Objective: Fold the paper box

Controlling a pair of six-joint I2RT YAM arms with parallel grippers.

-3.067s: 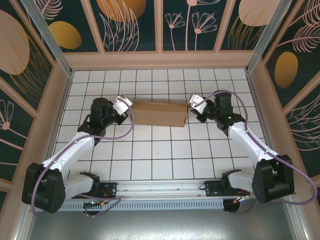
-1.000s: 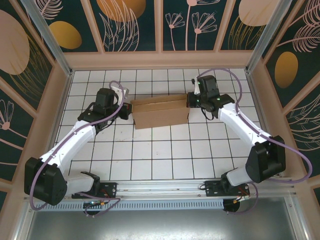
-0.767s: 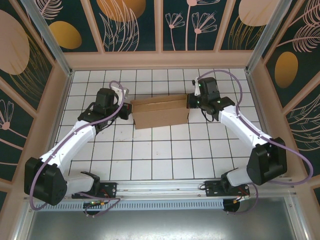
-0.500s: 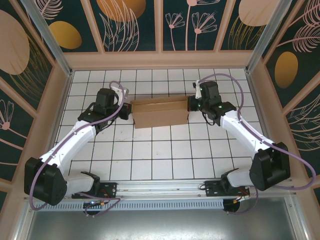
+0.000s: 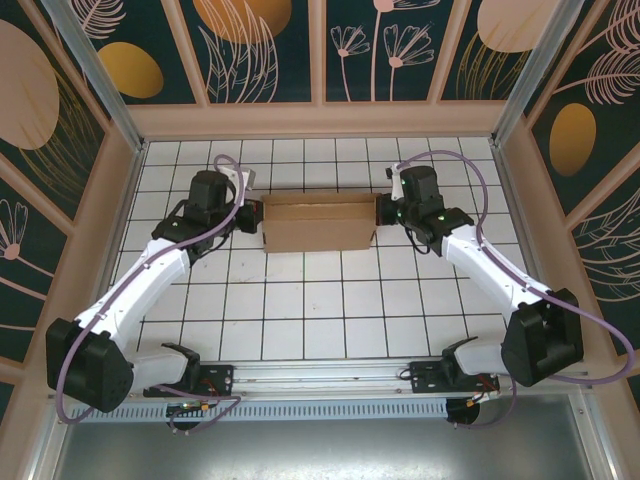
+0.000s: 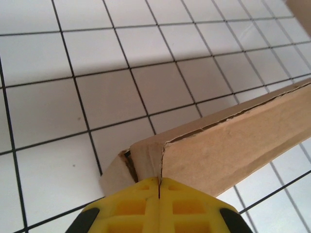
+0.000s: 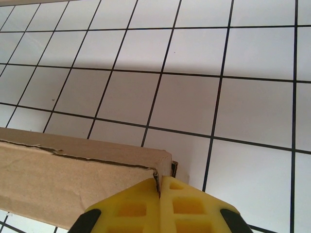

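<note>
The paper box (image 5: 315, 225) is a plain brown cardboard mailer held up above the far middle of the tiled table, long side left to right. My left gripper (image 5: 255, 213) is at its left end and my right gripper (image 5: 381, 211) at its right end. In the left wrist view the yellow fingers (image 6: 131, 206) are pressed together at the gripper (image 6: 159, 180), pinching the box (image 6: 228, 145) at its corner edge. In the right wrist view the gripper (image 7: 160, 178) is likewise shut on the corner edge of the box (image 7: 58, 179).
The white tiled table (image 5: 320, 310) is ringed by low tan walls (image 5: 320, 120) on the left, back and right. Both arm bases sit on the rail (image 5: 320, 378) at the near edge.
Earlier both grippers were already shut at the box ends. Over the last second the box has turned from slightly skewed to square with the tiles, both arms moving with it.
</note>
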